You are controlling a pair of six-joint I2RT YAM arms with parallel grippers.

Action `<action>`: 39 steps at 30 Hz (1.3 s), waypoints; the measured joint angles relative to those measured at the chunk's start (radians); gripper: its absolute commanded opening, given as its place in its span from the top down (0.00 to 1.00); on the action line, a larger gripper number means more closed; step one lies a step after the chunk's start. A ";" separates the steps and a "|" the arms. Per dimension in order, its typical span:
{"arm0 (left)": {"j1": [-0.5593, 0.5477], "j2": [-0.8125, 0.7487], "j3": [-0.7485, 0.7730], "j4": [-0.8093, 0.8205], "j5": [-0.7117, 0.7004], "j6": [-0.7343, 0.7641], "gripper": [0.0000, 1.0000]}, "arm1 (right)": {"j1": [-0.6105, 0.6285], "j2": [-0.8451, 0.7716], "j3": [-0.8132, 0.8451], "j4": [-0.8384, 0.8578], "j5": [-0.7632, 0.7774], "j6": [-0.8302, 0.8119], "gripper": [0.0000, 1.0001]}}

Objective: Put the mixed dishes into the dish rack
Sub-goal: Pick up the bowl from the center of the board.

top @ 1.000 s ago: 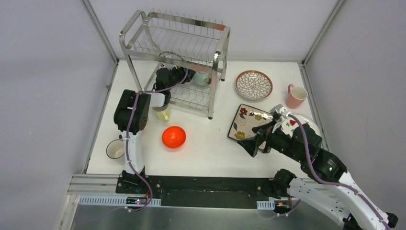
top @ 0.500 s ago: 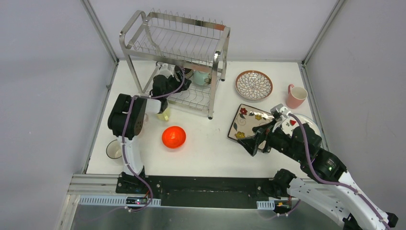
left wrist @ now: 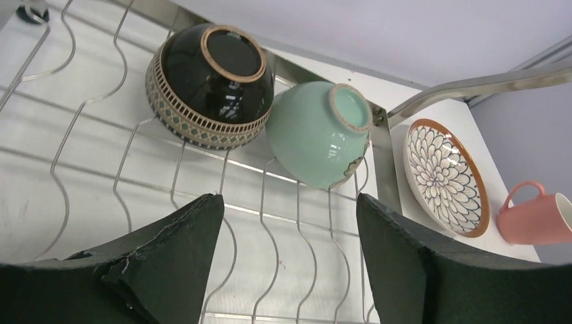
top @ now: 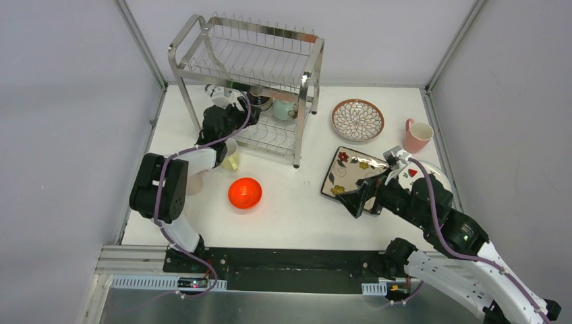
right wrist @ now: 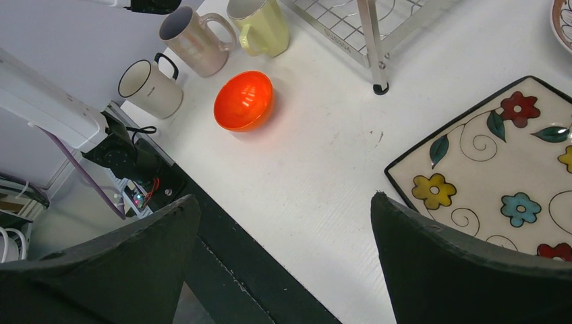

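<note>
bowls first: dark patterned bowl (left wrist: pixel 209 84) and mint bowl (left wrist: pixel 313 135) sit on the lower shelf of the dish rack (left wrist: pixel 472 81), tipped mouth-down with foot rings toward the wrist cam. they touch side by side, each cradled by the wavy wires. judgement: that pose drains and can't roll.

left gripper (left wrist: pixel 287 219) is inside the lower tier just in front of them, fingers spread, nothing between them. reads as a release, not a grab.

right gripper (right wrist: pixel 283 209) hovers over bare table at the near-left corner of the square floral plate (right wrist: pixel 499 162), jaws wide, holding nothing. plate lies flat, so likely an edge pick from that corner. thin glazed rim flush on the table gives little to bite, so slip risk.

on the table:
- orange bowl (right wrist: pixel 244 100), glossy, upright, in the open
- yellow-green mug (right wrist: pixel 260 27) by the rack's front leg
- tan mug (right wrist: pixel 192 40) and white mug (right wrist: pixel 150 88) near the left edge
- petal-pattern plate (left wrist: pixel 445 175), brown rim, right of the rack
- pink mug (left wrist: pixel 536 219) beyond it
- white red-marked plate (top: pixel 409 175), mostly hidden under the right arm

rack is polished steel tube and thin wire. upper tier holds no dishes.
</note>
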 measured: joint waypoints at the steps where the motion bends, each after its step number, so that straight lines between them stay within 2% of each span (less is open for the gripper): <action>1: 0.000 -0.013 -0.009 -0.013 -0.009 -0.012 0.25 | 0.000 0.000 0.000 -0.003 0.003 0.004 0.00; 15: 0.000 -0.221 -0.054 -0.381 -0.019 -0.238 0.22 | 0.000 0.024 0.011 -0.026 0.051 0.070 0.00; 22: 0.000 -0.399 -0.090 -0.559 -0.028 -0.290 0.12 | 0.000 0.063 0.011 -0.040 0.070 0.093 0.00; 23: 0.000 -0.432 -0.090 -0.594 -0.032 -0.285 0.10 | 0.000 0.065 0.011 -0.040 0.071 0.097 0.00; 24: 0.000 -0.457 -0.088 -0.622 -0.032 -0.275 0.02 | 0.000 0.068 0.011 -0.040 0.073 0.100 0.00; 25: 0.000 -0.484 -0.084 -0.653 -0.034 -0.264 0.01 | 0.000 0.069 0.011 -0.040 0.074 0.104 0.00; 33: 0.000 -0.729 -0.075 -0.871 -0.029 -0.077 0.01 | 0.000 0.094 0.011 -0.020 0.069 0.122 0.00; 39: 0.000 -0.938 -0.076 -0.946 0.058 0.108 0.01 | 0.000 0.209 0.011 0.050 0.018 0.123 0.00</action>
